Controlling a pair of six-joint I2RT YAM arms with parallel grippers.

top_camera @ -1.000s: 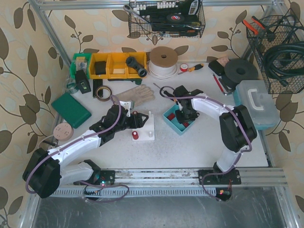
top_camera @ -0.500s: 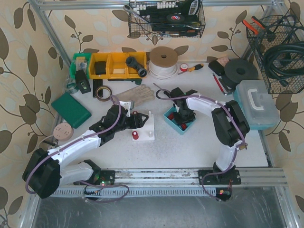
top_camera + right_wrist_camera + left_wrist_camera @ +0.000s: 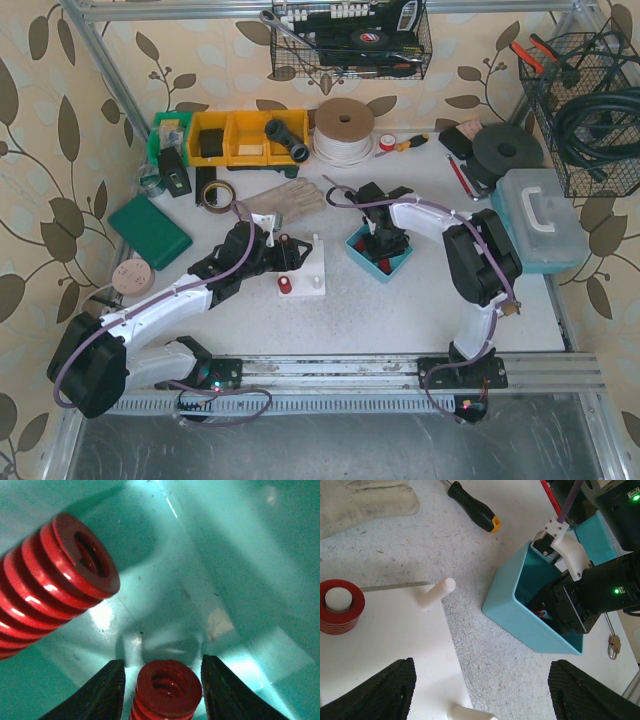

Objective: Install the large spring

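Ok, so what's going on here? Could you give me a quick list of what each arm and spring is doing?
Left gripper: open, above the white plate
Right gripper: open inside the teal bin, straddling the large red spring
Large red spring: lying in the bin, ungripped
Pegs: fitted springs on two; bare pegs beside them

From above, tips of the right gripper (image 3: 383, 246) sit hidden in the teal bin (image 3: 357, 251). Wrist view: red spring (image 3: 50, 575) cut at left, lower spring (image 3: 167, 687) cut at bottom.

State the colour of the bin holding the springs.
The bin is teal; the left wrist view shows it best.
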